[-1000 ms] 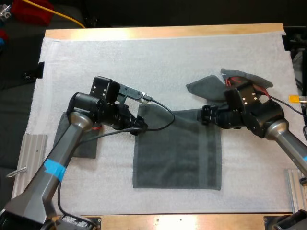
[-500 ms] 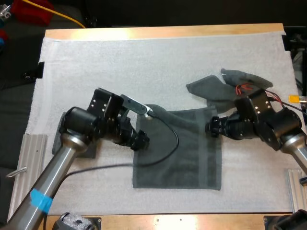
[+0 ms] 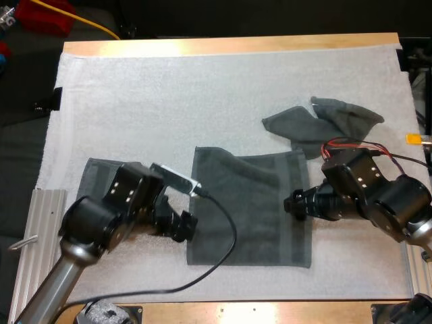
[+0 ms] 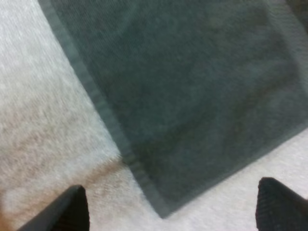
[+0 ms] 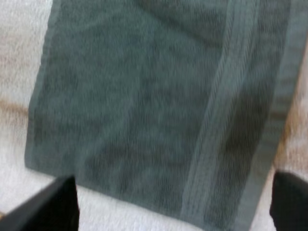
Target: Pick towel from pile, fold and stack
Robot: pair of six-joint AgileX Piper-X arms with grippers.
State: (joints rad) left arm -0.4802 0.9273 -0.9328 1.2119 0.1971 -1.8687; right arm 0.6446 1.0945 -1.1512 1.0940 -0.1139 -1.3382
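Towel [image 3: 250, 209] between left gripper [image 3: 187, 228], right gripper [image 3: 291, 204]

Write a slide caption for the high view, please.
Open left claw and open right claw flank a flat towel; crumpled towel beyond, folded towel at left.

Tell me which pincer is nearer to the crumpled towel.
Right. The right pincer is at the spread towel's right edge, close to the crumpled towel; the left pincer is at the spread towel's left edge, farther off.
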